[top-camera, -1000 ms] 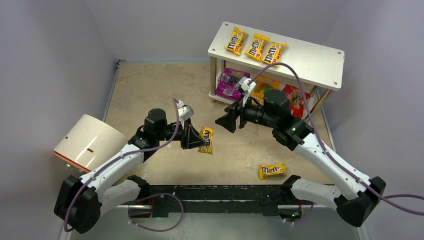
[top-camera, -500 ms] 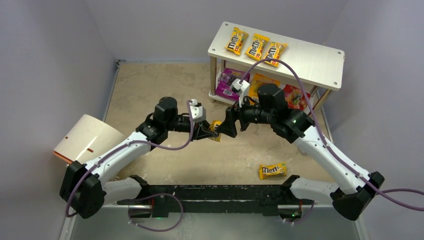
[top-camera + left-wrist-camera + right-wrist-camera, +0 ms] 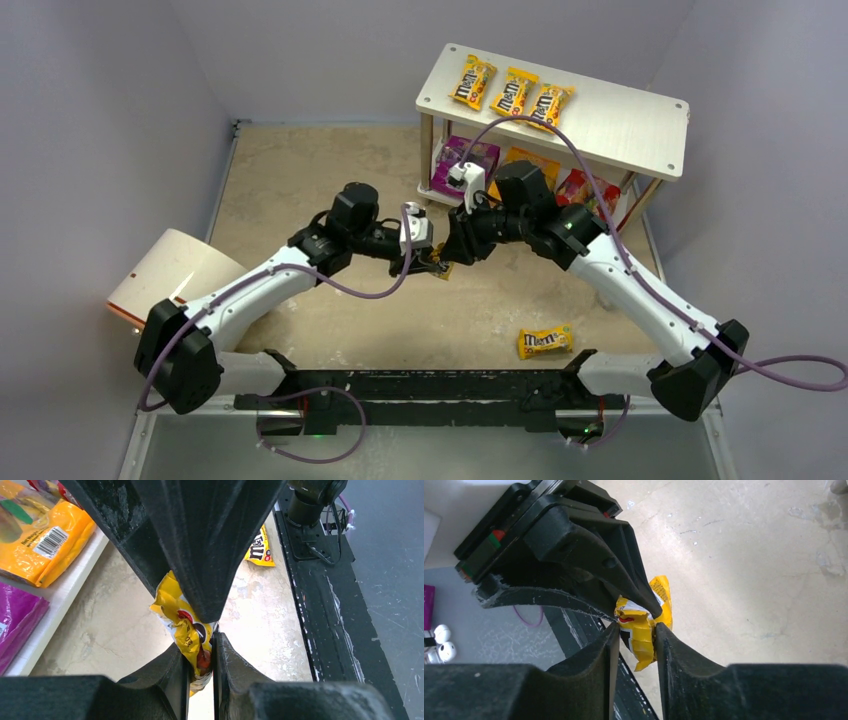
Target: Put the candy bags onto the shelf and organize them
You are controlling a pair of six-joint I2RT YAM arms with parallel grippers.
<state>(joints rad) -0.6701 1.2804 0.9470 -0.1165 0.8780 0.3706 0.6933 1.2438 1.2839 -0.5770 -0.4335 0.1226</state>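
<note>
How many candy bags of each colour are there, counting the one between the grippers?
Yellow M&M's packets: 5
Purple pouch: 1
Orange pouch: 1
Red pouch: 1
Total: 8

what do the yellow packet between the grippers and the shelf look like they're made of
The yellow packet looks like thin glossy plastic film: it crinkles and shines where it is pinched. The shelf looks like pale matte painted wood or laminate board: flat, whitish, no glare; which of these I cannot tell.
</note>
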